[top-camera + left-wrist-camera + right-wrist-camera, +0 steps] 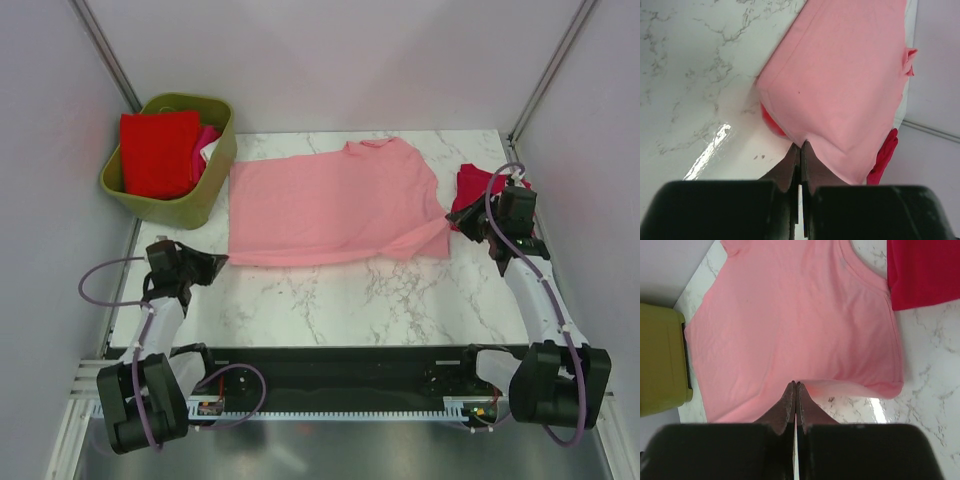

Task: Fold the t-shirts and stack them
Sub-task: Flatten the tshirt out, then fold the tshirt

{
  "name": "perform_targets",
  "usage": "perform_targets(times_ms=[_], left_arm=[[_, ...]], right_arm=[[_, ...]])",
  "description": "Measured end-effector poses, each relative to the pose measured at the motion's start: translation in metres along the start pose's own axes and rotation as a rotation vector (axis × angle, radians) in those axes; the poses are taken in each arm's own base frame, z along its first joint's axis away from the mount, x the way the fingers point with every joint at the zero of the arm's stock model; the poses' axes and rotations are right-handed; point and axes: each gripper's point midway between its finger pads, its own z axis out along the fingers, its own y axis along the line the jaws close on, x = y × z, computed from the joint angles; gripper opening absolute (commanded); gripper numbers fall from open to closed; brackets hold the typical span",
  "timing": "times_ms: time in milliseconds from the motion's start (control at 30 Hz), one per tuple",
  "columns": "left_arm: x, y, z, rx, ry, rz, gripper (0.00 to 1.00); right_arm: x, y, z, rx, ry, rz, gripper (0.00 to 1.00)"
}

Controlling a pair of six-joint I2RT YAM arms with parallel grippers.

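A light pink t-shirt (330, 200) lies spread flat across the middle of the marble table (350, 300), collar at the right side. My left gripper (222, 262) is shut, its tips pinching the shirt's near left corner (800, 146). My right gripper (455, 218) is shut on the shirt's near right edge by the sleeve (796, 384), where the cloth is puckered up a little. A dark crimson t-shirt (478, 185) lies folded at the far right, just beyond the right gripper; it also shows in the right wrist view (925, 272) and the left wrist view (885, 155).
An olive-green basket (215, 170) stands at the far left off the table's corner, holding a bright red shirt (158, 152) with hot pink and white cloth beside it. Bare marble lies between the pink shirt and the arm bases. Grey walls close in on both sides.
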Motion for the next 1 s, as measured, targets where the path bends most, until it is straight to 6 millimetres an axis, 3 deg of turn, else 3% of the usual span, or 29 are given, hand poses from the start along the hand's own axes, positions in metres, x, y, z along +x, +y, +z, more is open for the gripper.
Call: perform_targets(times_ms=[233,433,633,1000], left_arm=[[-0.012,-0.016,0.013,-0.001,0.008,-0.026,0.02],[0.0,-0.031,0.023,0.015,0.04,-0.011,0.02],[0.003,-0.03,0.028,-0.003,0.038,-0.032,0.02],[-0.014,-0.035,0.041,-0.033,-0.018,-0.072,0.02]], right_arm=[[-0.031,0.029,0.029,-0.013,-0.018,-0.034,0.0],[-0.05,0.041,0.055,-0.002,-0.019,-0.046,0.0],[-0.074,0.052,0.071,0.001,-0.041,-0.059,0.0],[-0.074,0.042,0.104,0.039,0.004,-0.062,0.0]])
